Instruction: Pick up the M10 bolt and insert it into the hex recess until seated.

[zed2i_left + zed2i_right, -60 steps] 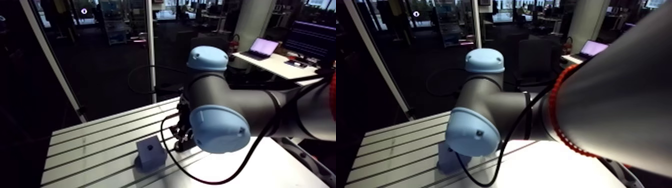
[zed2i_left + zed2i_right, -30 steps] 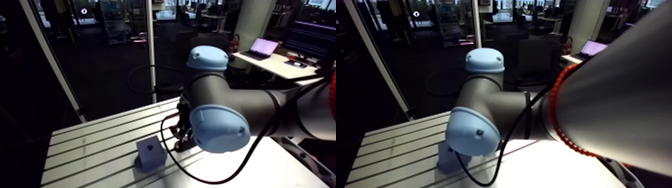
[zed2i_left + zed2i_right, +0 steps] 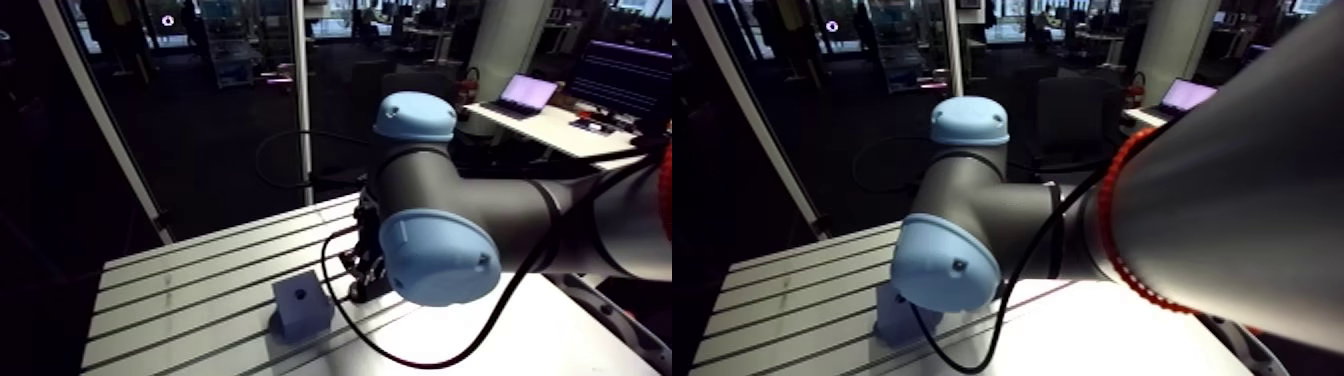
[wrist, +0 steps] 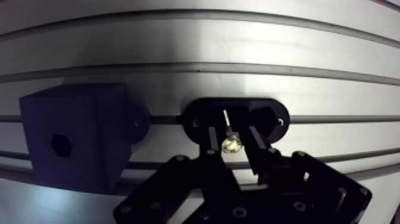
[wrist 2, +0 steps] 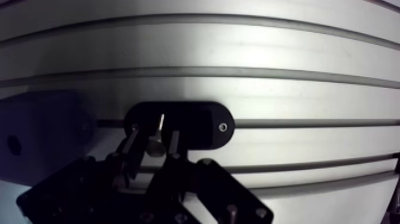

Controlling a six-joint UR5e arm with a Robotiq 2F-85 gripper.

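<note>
Robotics lab or workshop bench is indicated. A slotted aluminium table (image 3: 180,290) is seen, with an industrial arm (image 3: 470,200) with light-blue joint caps reaching over it. A dark block (image 4: 71,137) with a hex hole and a black holder plate (image 5: 202,125) are set along the slots.

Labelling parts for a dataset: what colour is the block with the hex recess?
Dark blue; the block shows best in the arm view.

Arm (image 3: 470,200) folded forward, wrist straight down, pincer (image 4: 232,136) low, its two fingers (image 4: 257,152) narrowly parted.
</note>
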